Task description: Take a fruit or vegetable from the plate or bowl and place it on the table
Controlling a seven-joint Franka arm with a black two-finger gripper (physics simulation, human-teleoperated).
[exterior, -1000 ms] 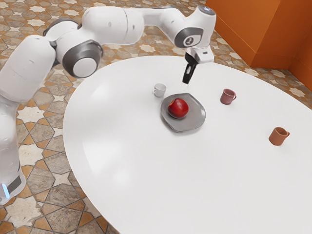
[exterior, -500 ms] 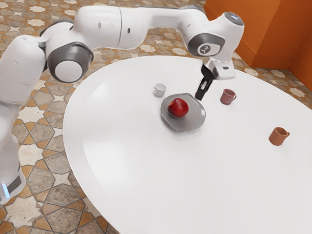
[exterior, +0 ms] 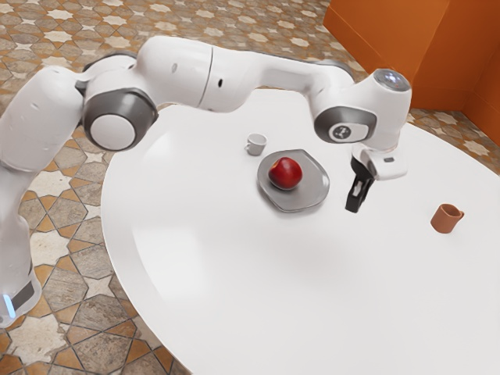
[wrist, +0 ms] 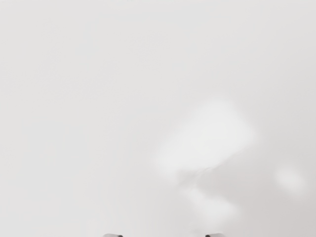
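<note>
Two fingers (wrist: 215, 235) parted on nothing, a red fruit (exterior: 285, 173) on its plate (exterior: 314, 184)

The fingers stand well apart with nothing between them, which suits a hand that has yet to take hold. They point down from the gripper (exterior: 354, 208), slanting a little in the exterior view, over bare table (exterior: 234, 320) on the plate's side away from the arm's base. That place is no use for a grasp; it would better serve for setting something down. The next move, I judge, is sideways until the fingers straddle the fruit.

The red fruit, probably an apple, rests on the grey plate, near the middle. Its roundness could let it roll if one finger touches first, though the raised rim may check it. Just beside the plate is a white cup (exterior: 255, 144), worth avoiding; an orange-brown mug (exterior: 444, 219) sits well apart.

The table is white, round-edged and glossy, throwing back pale patches of light. Beyond it lie a star-patterned tile floor (exterior: 48, 183) and an orange wall (exterior: 383, 47).
</note>
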